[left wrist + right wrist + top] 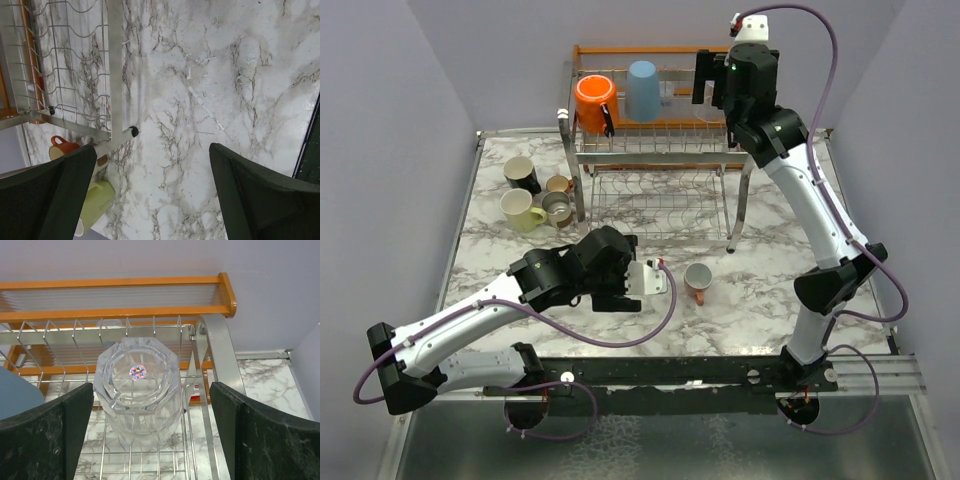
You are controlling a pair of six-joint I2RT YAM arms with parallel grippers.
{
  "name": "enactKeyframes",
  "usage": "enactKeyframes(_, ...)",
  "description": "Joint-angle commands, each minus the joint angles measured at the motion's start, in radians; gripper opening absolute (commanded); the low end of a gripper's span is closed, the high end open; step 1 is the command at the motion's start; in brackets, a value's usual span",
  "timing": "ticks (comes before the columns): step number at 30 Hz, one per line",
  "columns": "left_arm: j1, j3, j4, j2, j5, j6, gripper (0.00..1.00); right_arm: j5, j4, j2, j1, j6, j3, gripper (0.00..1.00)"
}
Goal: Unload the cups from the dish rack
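The left jaws stand wide open and hold nothing. Their two dark fingers [47,200] frame bare marble worktop [770,270] in the left wrist view, and from above that arm sits low and centre-left in the frame, just in front of the dish rack [650,150]. The right jaws are also spread wide and grip nothing. They are raised at the upper right of the overhead frame, at the right end of the rack's top tier. In the right wrist view their fingers [270,440] stand on either side of a clear glass [139,390], which rests mouth-down on the chrome wires below the orange-brown rail and fills the middle of the frame. The fingers have not closed on it. Further left on the same tier, at the top centre of the overhead frame, stand a bright orange cup [593,100] and, just beside it, an upturned light blue cup [642,88]. The lower tier shows only bare wire. Off the rack, a cluster sits on the worktop at the left of the frame: a black mug [521,173], a pale yellow mug [520,209], a small tan cup [558,185] and a grey cup [558,208]. A pinkish cup [698,281] stands alone on the worktop near the frame's centre, just right of the left jaws.
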Motion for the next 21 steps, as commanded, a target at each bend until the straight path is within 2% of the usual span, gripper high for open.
enactKeyframes(1,-0.001,0.001,0.021,0.004,-0.029,-0.012,0.99,-0.130,-0.076,0.041,-0.052,0.023,0.073,1.00)
enactKeyframes(6,0.001,0.003,0.014,0.007,-0.034,-0.012,0.99,-0.149,-0.103,0.099,-0.060,0.020,0.155,1.00)
enactKeyframes(21,0.002,0.013,0.010,0.010,-0.026,-0.013,0.99,-0.257,-0.067,0.163,-0.060,0.052,0.128,0.91)
